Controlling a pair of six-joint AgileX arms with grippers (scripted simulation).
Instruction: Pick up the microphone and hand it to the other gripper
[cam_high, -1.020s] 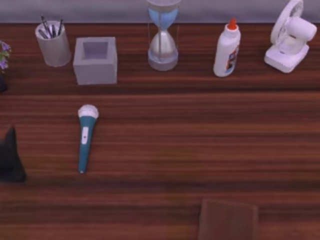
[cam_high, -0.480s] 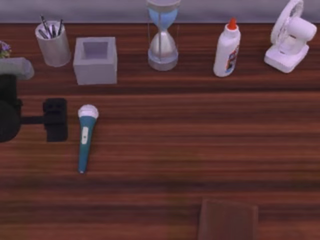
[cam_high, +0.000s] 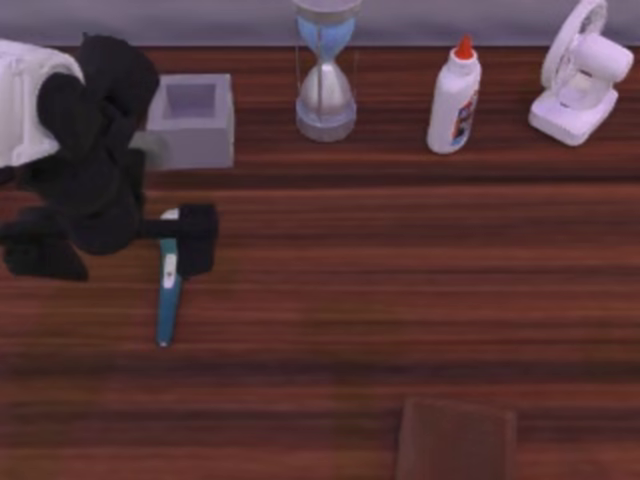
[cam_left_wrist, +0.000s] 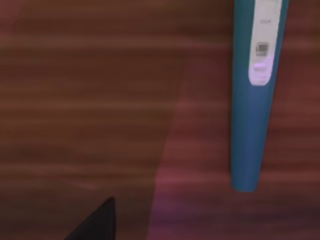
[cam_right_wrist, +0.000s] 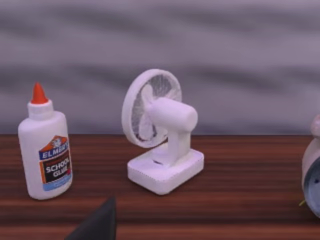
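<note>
The microphone (cam_high: 167, 300) lies flat on the wooden table at the left, its teal handle pointing toward the front edge. My left gripper (cam_high: 190, 240) hovers over its head, which the black claw mostly hides. The left wrist view shows the teal handle (cam_left_wrist: 248, 130) and the white switch panel (cam_left_wrist: 262, 45) on the wood below. One black fingertip (cam_left_wrist: 97, 224) stands well off to the side, apart from the handle, so the jaws are open and hold nothing. The other gripper, my right one, is outside the top view. Only one of its fingertips (cam_right_wrist: 100, 222) shows, over the table's back right.
Along the back edge stand a grey square box (cam_high: 190, 120), a blue-and-silver hourglass (cam_high: 325, 80), a white glue bottle (cam_high: 453, 98) and a small white fan (cam_high: 580, 75). A brown pad (cam_high: 457, 440) lies at the front edge. The left arm (cam_high: 90, 170) covers the back left corner.
My left arm has swung in from the left edge, and its gripper has moved right until it is over the microphone's head. The arm now hides the pen cup. The microphone has not moved.
</note>
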